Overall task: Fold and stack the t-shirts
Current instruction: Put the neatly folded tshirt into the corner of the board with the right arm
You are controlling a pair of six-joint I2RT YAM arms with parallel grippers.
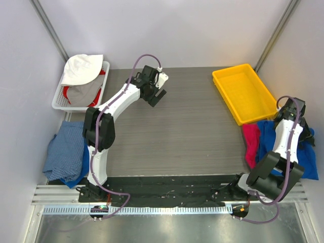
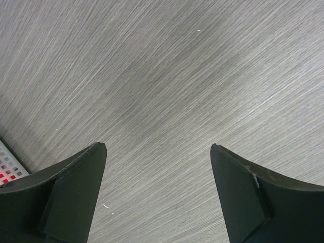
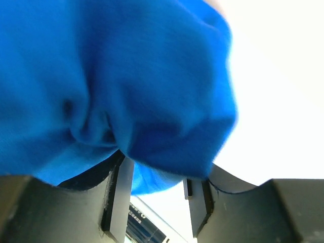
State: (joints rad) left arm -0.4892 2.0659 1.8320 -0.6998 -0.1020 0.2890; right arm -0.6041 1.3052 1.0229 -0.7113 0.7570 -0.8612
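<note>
— Where do we stand with the shirts?

— Partly done, we'd judge. We see nothing folded on the table (image 1: 192,131) but a folded stack at the left. The blue shirt (image 3: 126,76) and the pink shirt (image 1: 249,139) lie in a rumpled heap off the table's right edge, just beside the yellow tray (image 1: 230,71).

— And our grippers?

— Our left gripper (image 2: 158,148) hangs over bare tabletop, jaws spread wide, holding nothing. Our right gripper (image 3: 159,172) is raised over the heap, with blue cloth bunched between its half-parted jaws. Whether it pinches that cloth, we cannot tell.

— So what's left?

— The heap: we must lay each shirt out, fold it, then stack them.
</note>
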